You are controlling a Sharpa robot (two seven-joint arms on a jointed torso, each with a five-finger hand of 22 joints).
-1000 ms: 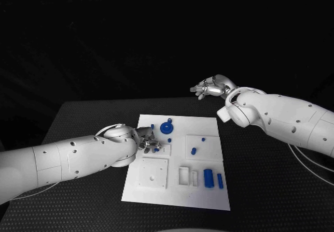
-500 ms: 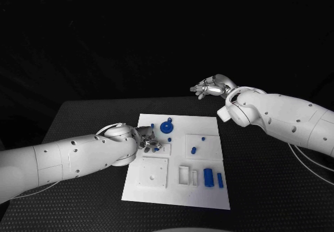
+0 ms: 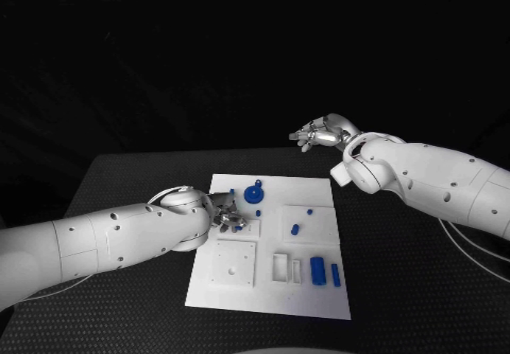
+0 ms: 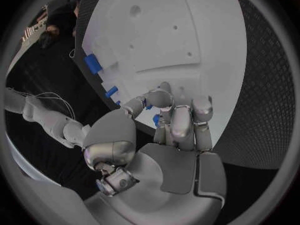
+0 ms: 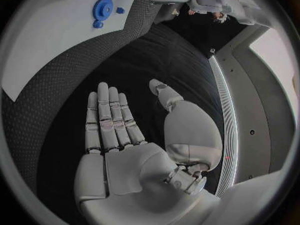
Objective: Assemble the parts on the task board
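Observation:
The white task board [image 3: 271, 295] lies in the middle of the table. On it are a blue gear [image 3: 255, 195], several short blue pegs [image 3: 296, 230], a blue cylinder [image 3: 317, 271] and a thin blue bar [image 3: 336, 275]. My left hand [image 3: 226, 218] sits low over the board's left side. Its fingers [image 4: 181, 122] are curled, and the thumb and a finger pinch a small blue part [image 4: 155, 119]. My right hand [image 3: 319, 134] is raised beyond the board's far right corner. It lies flat with straight fingers [image 5: 109, 122] and holds nothing. The gear [image 5: 102, 7] also shows in the right wrist view.
A raised white square plate [image 3: 231, 264] with a hole and a white rectangular frame [image 3: 281, 268] occupy the board's near half. Black textured table [image 3: 414, 295] surrounds the board, with room to the right and at the back.

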